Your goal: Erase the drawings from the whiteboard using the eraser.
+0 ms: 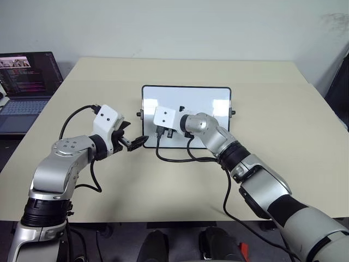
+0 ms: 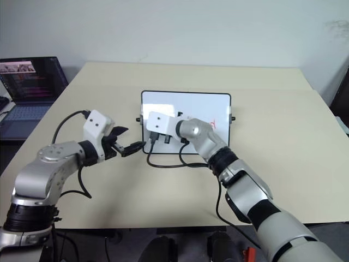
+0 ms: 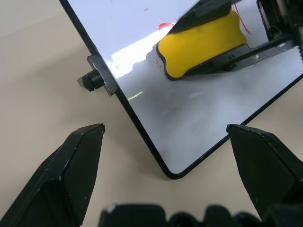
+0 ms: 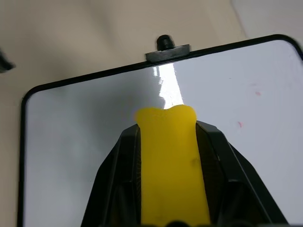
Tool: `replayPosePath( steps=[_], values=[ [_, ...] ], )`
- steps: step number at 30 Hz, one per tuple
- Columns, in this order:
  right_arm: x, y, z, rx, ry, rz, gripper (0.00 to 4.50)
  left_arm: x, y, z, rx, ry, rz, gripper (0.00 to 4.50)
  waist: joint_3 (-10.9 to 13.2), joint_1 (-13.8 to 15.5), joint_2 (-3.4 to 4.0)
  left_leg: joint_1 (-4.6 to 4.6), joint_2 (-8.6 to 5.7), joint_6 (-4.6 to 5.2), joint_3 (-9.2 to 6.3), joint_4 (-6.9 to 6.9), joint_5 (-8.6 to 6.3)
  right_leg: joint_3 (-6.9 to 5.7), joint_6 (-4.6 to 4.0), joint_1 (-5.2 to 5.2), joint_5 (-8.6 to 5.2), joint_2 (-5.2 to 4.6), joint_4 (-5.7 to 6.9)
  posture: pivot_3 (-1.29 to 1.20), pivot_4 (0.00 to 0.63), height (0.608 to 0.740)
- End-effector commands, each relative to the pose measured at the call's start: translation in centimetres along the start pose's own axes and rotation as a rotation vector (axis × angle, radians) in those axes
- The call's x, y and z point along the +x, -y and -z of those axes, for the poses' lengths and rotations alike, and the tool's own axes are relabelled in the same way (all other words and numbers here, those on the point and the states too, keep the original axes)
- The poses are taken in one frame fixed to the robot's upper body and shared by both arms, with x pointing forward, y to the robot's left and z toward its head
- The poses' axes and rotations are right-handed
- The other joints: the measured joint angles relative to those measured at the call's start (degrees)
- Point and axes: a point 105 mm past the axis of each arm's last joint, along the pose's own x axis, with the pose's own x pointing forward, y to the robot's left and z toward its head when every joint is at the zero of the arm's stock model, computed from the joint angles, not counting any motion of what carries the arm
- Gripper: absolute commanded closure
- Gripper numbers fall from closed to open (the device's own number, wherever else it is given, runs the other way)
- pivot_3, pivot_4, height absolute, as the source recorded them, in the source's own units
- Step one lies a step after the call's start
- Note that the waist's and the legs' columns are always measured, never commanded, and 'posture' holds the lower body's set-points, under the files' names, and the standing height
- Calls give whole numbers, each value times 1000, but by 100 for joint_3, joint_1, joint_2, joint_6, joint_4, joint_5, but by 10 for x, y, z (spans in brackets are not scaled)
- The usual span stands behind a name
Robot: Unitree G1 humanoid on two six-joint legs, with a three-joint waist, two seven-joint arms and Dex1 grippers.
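Note:
The whiteboard (image 1: 202,101) lies at the table's middle, black-framed, with a knob (image 3: 92,80) on its side. My right gripper (image 4: 166,126) is shut on the yellow eraser (image 4: 170,156), which rests on the left part of the board near that knob. Red strokes of the drawings (image 3: 165,26) show right beside the eraser's end, and another red scribble (image 2: 212,124) sits to the right of my right wrist. A few faint red specks (image 4: 239,124) dot the white surface. My left gripper (image 1: 134,134) stands open just off the board's near left corner, with nothing in it.
An open laptop (image 1: 27,82) sits at the far left, off the beige table (image 1: 283,125). Black cables (image 1: 174,158) from my right wrist loop over the table just in front of the board.

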Motion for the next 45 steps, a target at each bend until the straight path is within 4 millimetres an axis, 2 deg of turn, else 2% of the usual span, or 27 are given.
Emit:
replayPosePath(
  steps=[1, 5, 8, 11, 14, 18, 20, 22, 28, 30, 32, 36, 38, 41, 45],
  values=[
    [-6, 27, 14, -14, -59, 115, 3237, -2, -1, -12, 32, 43, -8, 0, 0, 2, 0, 0, 0, 2, 0, 0, 2, 0, 0, 0, 0, 0, 0, 0, 150, 740],
    [-7, 1, 35, 8, -126, -28, 3237, -1, -1, -12, 31, 45, -8, 0, -1, -2, -1, 0, 0, 2, 4, -3, 2, 2, 0, 0, 0, 0, -6, 0, 150, 740],
    [-9, -19, 43, 5, -151, -139, 3237, -1, 0, -12, 30, 45, -6, 0, -1, -4, -2, 0, 0, 2, 4, -5, 1, 2, -1, 1, 0, 0, -8, 0, 150, 740],
    [-12, -29, 46, -12, -161, -193, 3237, -1, 0, -12, 30, 45, -5, 0, -1, -6, -2, 11, 1, 2, 4, -5, 1, 3, 0, 7, 0, 0, -6, 0, 150, 740],
    [-9, -15, 40, -33, -141, -93, 3237, -1, -1, -12, 30, 43, -7, 0, -1, -4, -1, 21, 1, 4, 5, -4, 3, 4, 0, 12, -1, 1, 0, 0, 150, 740],
    [-9, 22, 24, -53, -88, 102, 3237, -1, -1, -11, 29, 41, -5, 0, 0, 2, -1, 21, 1, 13, 3, -4, 11, 3, -2, 11, 0, 1, 1, 0, 150, 740],
    [-9, 27, 23, -53, -87, 120, 3237, 0, -1, -11, 28, 41, -3, 0, 0, 5, -1, 20, 0, 14, 3, -4, 14, 3, -4, 10, 2, 1, 0, 0, 150, 740],
    [-8, 21, 29, -51, -109, 85, 3237, 0, 0, -11, 28, 42, -3, 0, -1, 2, -1, 19, 0, 13, 5, -6, 14, 4, -5, 10, 2, 1, -4, 0, 150, 740],
    [-12, -23, 51, -23, -178, -162, 3237, 0, 0, -11, 25, 43, -3, 0, -2, -4, -3, 18, 1, 14, 8, -13, 13, 6, -5, 11, 1, 1, -13, 0, 150, 740],
    [-14, -30, 52, -27, -185, -201, 3238, 0, 0, -11, 25, 43, -3, 0, -2, -6, -3, 20, 1, 14, 8, -12, 13, 6, -4, 13, 1, 1, -12, 0, 150, 740],
    [-13, -24, 50, -34, -175, -160, 3238, 0, 0, -11, 24, 43, -3, 0, -2, -4, -2, 23, 2, 14, 6, -11, 13, 4, -1, 14, -1, 1, -9, 0, 150, 740],
    [-11, 9, 39, -58, -144, 18, 3242, 0, 1, -11, 24, 43, -2, 0, -1, -1, -1, 23, 2, 20, 3, -10, 17, 3, 1, 13, -2, 2, -7, 0, 150, 740],
    [-12, 16, 39, -66, -147, 45, 3242, 1, 1, -11, 24, 44, -1, 0, 0, 4, -1, 22, 2, 22, 3, -10, 19, 2, -1, 12, -1, 2, -6, 0, 150, 740],
    [-13, 8, 46, -62, -171, -3, 3243, 1, 1, -11, 23, 44, 0, 0, -1, 7, -2, 20, 2, 23, 4, -10, 20, 2, -5, 12, 1, 2, -11, 0, 150, 740],
    [-15, -16, 57, -52, -206, -133, 3243, 1, 2, -11, 22, 46, 1, 0, -2, 5, -3, 20, 2, 23, 6, -13, 20, 4, -5, 13, 1, 2, -17, 0, 150, 740]
  ],
)
